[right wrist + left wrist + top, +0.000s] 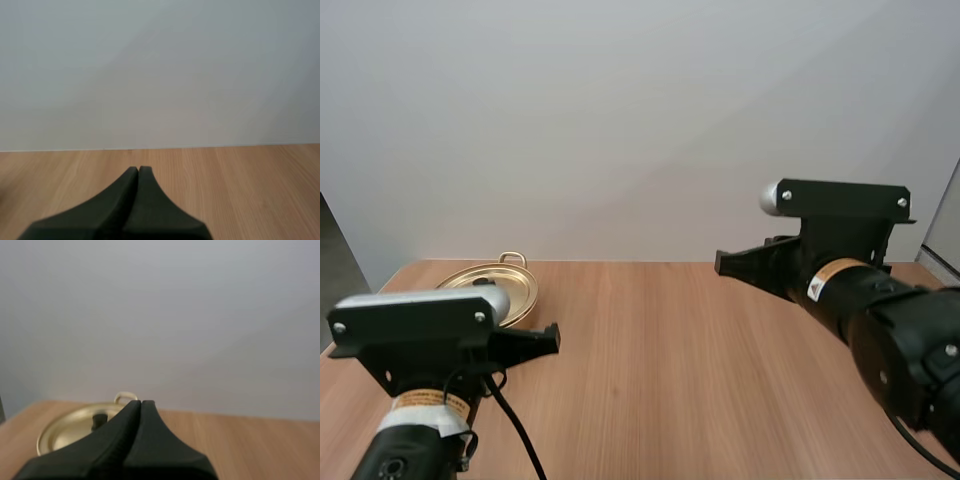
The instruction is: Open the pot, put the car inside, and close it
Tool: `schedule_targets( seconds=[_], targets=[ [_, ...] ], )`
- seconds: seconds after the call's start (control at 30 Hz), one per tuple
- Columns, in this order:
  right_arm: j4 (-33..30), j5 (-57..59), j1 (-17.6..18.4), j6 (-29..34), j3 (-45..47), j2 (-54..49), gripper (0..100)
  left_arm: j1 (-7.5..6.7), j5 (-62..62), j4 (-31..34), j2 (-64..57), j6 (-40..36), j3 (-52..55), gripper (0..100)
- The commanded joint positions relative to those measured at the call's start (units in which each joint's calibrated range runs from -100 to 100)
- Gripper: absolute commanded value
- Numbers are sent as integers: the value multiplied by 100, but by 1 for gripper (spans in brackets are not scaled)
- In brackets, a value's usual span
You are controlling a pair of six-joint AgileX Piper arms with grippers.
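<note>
The counter (650,350) carries it all. The left arm (425,400) and right arm (865,285) hover, jaws clenched on nothing. The pot (515,290) sits lidded far left (near the edge); a clumsy grab at its small knob (100,419) could shove it off.

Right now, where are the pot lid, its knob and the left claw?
pot lid (65,434), left wrist view, golden top surface.
knob (99,420), left wrist view, its dark side.
left claw (141,404), left wrist view, between the shut fingertips.

Pot (65,432) near side hidden behind L end effector (141,403); knob (99,420) blurry.
</note>
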Motion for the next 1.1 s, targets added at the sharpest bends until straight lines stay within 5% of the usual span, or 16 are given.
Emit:
schedule_targets(
  seconds=[0.0,0.23,0.63,1.07],
  targets=[
    [-342,-1599,-77,5,1915,-259,0,-7,473,-9,0,6,112,0],
    [-330,-2513,-456,5,2169,-605,0,-7,1105,-559,0,575,112,0],
    [-76,102,-514,5,2169,-1747,0,-7,1328,-537,0,752,112,0],
    [855,1455,-498,-491,2169,-2592,0,-7,1261,-527,0,752,112,0]
  ],
)
